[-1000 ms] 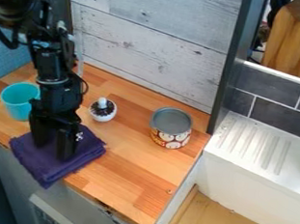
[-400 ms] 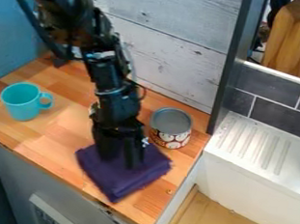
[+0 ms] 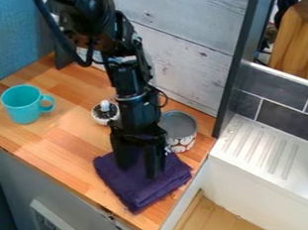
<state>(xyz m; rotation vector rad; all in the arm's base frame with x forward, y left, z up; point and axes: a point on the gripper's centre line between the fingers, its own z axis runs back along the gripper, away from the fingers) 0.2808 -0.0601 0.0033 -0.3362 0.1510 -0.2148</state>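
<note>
Camera view: The gripper (image 3: 138, 171) is positioned over the front right part of the wooden counter (image 3: 55, 142). Its two fingers stand apart, in an open position, with the tips on a folded purple cloth (image 3: 138, 194). The cloth lies flat on the counter, near the right edge. A tin (image 3: 180, 127) stands just behind the cloth, partly hidden by the arm. A small white pot (image 3: 103, 117) with a dark top stands left of the arm; a turquoise mug (image 3: 23, 109) is located at the far left, handle to the right. Whitewashed boards (image 3: 187, 59) back the counter. Right of a dark post (image 3: 234, 88) are grey tiles (image 3: 276, 115) and a white ridged drainer (image 3: 264, 149).
</note>
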